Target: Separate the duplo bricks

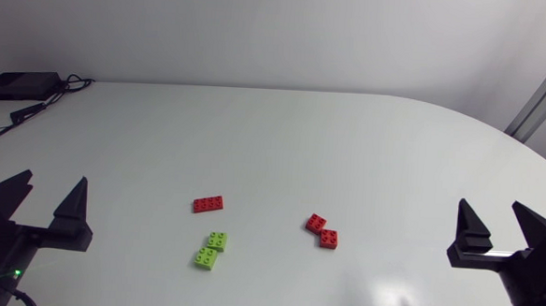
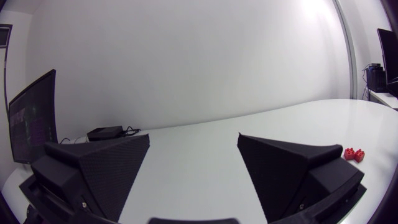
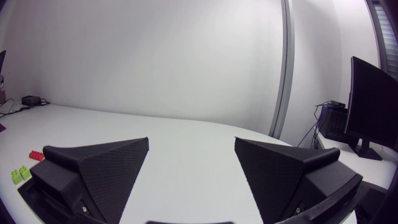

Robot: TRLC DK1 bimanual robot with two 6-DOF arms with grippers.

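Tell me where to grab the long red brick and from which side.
Grip the long red brick across its two long sides, coming straight down from above with the left pincer, the nearer one. It lies flat and alone, so its narrow width should fit the open pincer, and the green bricks sit clear of it.

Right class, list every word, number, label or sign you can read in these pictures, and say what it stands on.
No text can be read anywhere.
The flat red brick, the red pair, the green pair and the table show no print.
Any label on the black box is too small to tell.
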